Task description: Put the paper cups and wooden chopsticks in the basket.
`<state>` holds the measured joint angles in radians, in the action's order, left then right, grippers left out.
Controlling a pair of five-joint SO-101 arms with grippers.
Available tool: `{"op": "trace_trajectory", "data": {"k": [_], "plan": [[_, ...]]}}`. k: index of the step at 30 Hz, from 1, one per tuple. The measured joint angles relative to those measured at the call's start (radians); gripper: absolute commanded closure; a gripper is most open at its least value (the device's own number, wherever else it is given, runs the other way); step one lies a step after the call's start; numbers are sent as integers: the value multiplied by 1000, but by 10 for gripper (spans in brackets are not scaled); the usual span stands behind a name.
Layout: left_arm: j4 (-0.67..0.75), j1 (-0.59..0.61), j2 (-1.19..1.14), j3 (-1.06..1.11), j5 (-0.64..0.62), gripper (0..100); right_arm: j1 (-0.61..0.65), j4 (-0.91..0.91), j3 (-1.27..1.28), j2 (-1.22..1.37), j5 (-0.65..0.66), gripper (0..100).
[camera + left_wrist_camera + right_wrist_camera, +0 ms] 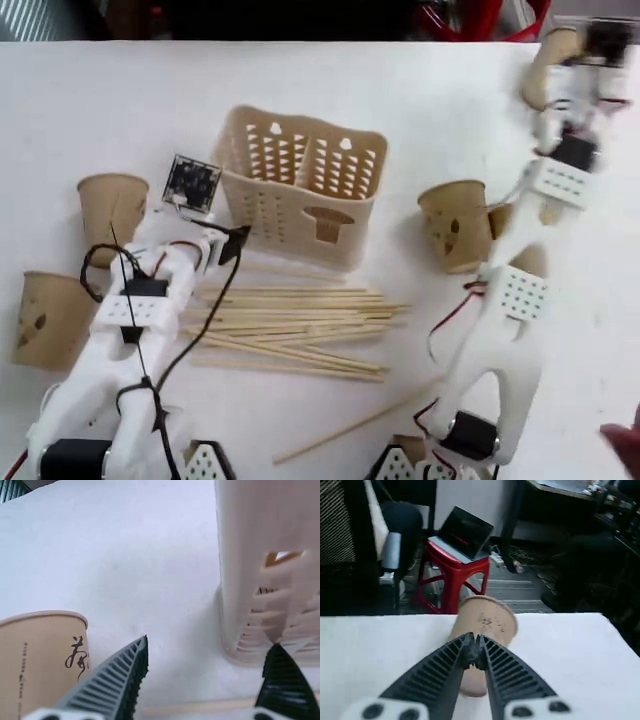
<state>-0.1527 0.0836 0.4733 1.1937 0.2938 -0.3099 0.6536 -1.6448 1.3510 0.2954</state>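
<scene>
Nearest us, the wooden chopsticks (pixel 300 325) lie loose on the counter (pixel 450 110), before the basket (pixel 290 215). Our left end effector (pixel 210 644) stands wide between a paper cup (pixel 45 665) and the basket wall. Farther off, our right end effector (pixel 476 642) is pressed closed at a tipped cup (pixel 492 620) by the counter's far corner.

Left gripper (pixel 210 641) fingers (pixel 120 680) spread wide above white worktop (pixel 125 555). Paper cup (pixel 40 665) upright at gripper's 10 o'clock, just beside grey finger. Basket (pixel 260 570) at 1 o'clock, black fingertip against its slotted wall. Wooden chopstick (pixel 200 708) lies crosswise between fingers.
</scene>
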Motion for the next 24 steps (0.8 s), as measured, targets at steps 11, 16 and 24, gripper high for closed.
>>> {"op": "trace_trajectory", "data": {"k": [11,16,24], "plan": [[0,0,0,0,0,647,20,430,2,-31,60,978],[0,0,0,0,0,647,15,743,0,-155,127,977],[0,0,0,0,0,647,5,1057,46,-292,319,976]]}}
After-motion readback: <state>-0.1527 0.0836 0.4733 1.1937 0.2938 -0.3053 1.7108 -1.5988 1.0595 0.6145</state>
